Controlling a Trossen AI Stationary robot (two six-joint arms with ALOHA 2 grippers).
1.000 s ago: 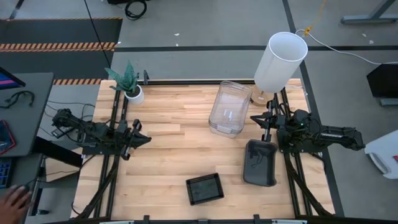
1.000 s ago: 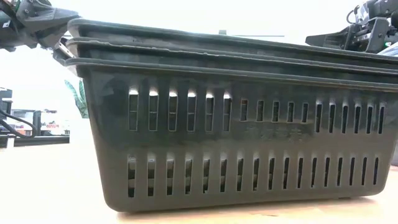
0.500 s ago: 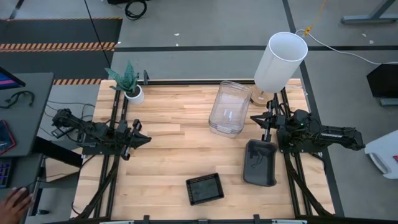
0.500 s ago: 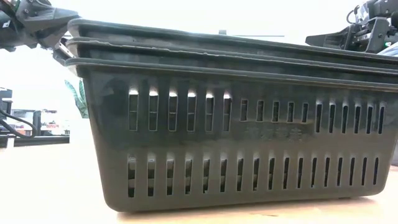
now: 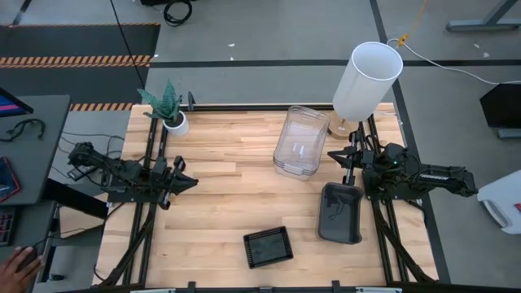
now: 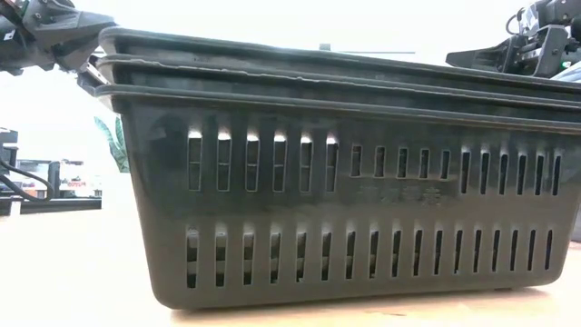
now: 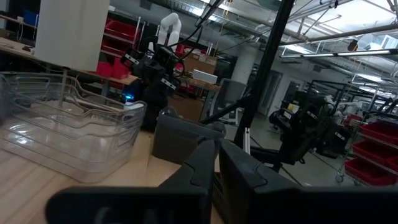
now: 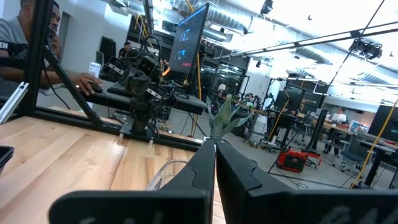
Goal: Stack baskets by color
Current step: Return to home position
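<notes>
Three stacks of baskets rest on their bottoms on the wooden table. Nested clear baskets [image 5: 301, 142] [image 7: 62, 124] stand at the far right. Nested smoky dark-grey baskets [image 5: 340, 213] [image 7: 183, 137] are nearer on the right. Nested black mesh-walled baskets [image 5: 268, 247] [image 6: 345, 182] sit near the front edge and fill the low view. My left gripper [image 5: 191, 181] [image 7: 216, 168] hovers shut at the table's left edge, pointing level toward the right. My right gripper [image 5: 334, 155] [image 8: 215, 155] hovers shut at the right, between the clear and grey stacks, touching neither.
A white cylindrical lampshade [image 5: 366, 81] stands at the far right corner and a small potted plant [image 5: 172, 122] at the far left. Bare wood [image 5: 228, 187] lies between the arms. A person's hand [image 5: 20, 262] shows beyond the table's left side.
</notes>
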